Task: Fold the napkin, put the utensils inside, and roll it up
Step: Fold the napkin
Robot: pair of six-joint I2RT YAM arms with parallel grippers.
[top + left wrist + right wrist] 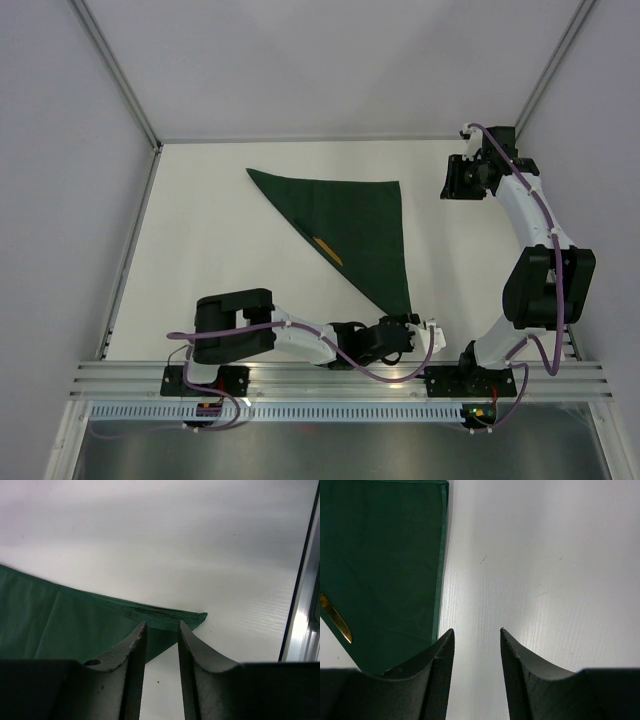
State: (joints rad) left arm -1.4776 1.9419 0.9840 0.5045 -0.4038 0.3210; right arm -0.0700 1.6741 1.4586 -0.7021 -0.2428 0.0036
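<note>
The dark green napkin [350,225] lies folded into a triangle on the white table. Only the knife's orange-tan blade [328,250] shows, poking out at the diagonal fold; its handle is hidden in the cloth. My left gripper [418,325] is open and low at the napkin's near corner. In the left wrist view the corner [197,616] lies just beyond the open left gripper [161,627], with cloth under the left finger. My right gripper [450,185] is open and empty, right of the napkin's far right corner. The right wrist view shows the napkin [380,555], the blade [337,622] and the right gripper [477,632].
An aluminium rail [340,372] runs along the near table edge and shows in the left wrist view [302,605]. Grey walls with metal posts [120,80] close the table on the left, back and right.
</note>
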